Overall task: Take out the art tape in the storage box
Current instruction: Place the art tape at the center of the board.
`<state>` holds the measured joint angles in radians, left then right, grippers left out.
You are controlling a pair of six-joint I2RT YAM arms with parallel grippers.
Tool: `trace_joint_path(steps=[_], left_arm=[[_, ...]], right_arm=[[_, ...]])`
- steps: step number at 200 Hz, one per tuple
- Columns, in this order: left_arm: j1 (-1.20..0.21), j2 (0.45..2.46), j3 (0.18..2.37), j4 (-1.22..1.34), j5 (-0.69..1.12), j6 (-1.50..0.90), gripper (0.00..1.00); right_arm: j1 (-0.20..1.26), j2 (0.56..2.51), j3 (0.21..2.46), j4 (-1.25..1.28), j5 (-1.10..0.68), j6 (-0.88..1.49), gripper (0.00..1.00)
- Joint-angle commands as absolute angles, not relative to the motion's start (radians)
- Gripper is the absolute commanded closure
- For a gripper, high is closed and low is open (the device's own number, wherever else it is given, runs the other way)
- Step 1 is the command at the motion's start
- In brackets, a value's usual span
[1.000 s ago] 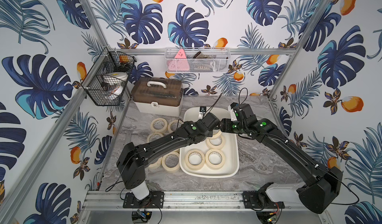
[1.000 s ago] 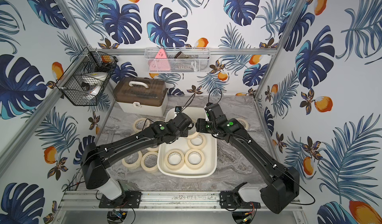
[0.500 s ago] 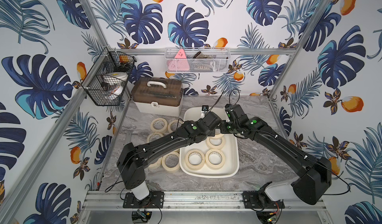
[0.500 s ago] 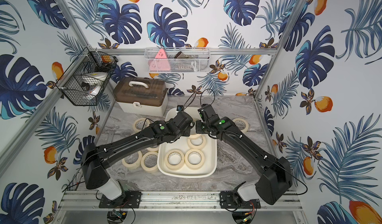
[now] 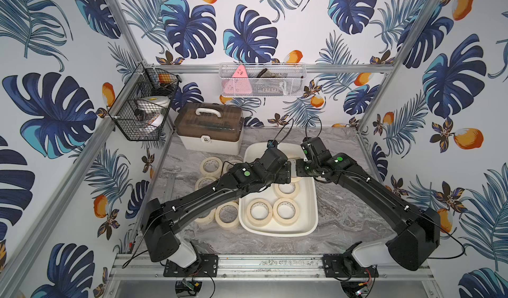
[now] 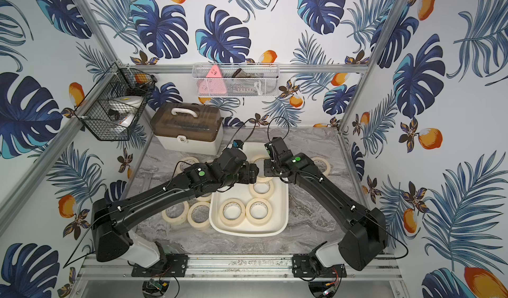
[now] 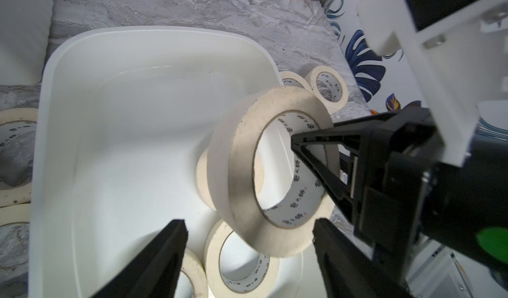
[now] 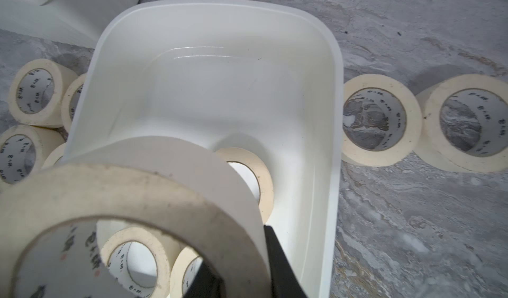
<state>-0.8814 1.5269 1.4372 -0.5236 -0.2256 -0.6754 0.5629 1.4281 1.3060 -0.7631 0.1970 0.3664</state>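
Art tape roll (image 7: 233, 173), judged light and stiff, is pinched through its wall by the right end effector (image 8: 242, 274), just ahead of the wide-open, empty left end effector (image 7: 248, 225), storage box (image 7: 137, 33) beneath both.

The storage box (image 5: 315, 200) lies mid-table (image 5: 346, 222) with art tape (image 5: 286, 222) in it. Loose rolls (image 5: 227, 225) lie on the table at its 9 o'clock, further rolls (image 6: 328, 167) at 2. A case (image 5: 210, 129) stands at 11, with a wire basket (image 5: 143, 112) beyond it at 10.
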Motion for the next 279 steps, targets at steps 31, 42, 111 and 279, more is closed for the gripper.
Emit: trace_joint_path(steps=[31,42,111,279], left_arm=[[-0.880,1.457,1.392,-0.473,-0.218,-0.599,0.07],[-0.880,1.457,1.385,-0.468,-0.221,-0.592,0.06],[-0.879,1.514,1.385,-0.474,-0.218,-0.594,0.06],[-0.875,1.555,1.369,-0.482,-0.217,-0.612,0.07]], right_arm=[[0.362,1.373,1.284,-0.860,0.214,0.354,1.00],[0.299,1.356,1.262,-0.865,0.204,0.364,1.00],[0.141,1.360,1.142,-0.859,0.291,0.532,1.00],[0.121,1.641,0.949,-0.608,0.228,0.630,1.00]])
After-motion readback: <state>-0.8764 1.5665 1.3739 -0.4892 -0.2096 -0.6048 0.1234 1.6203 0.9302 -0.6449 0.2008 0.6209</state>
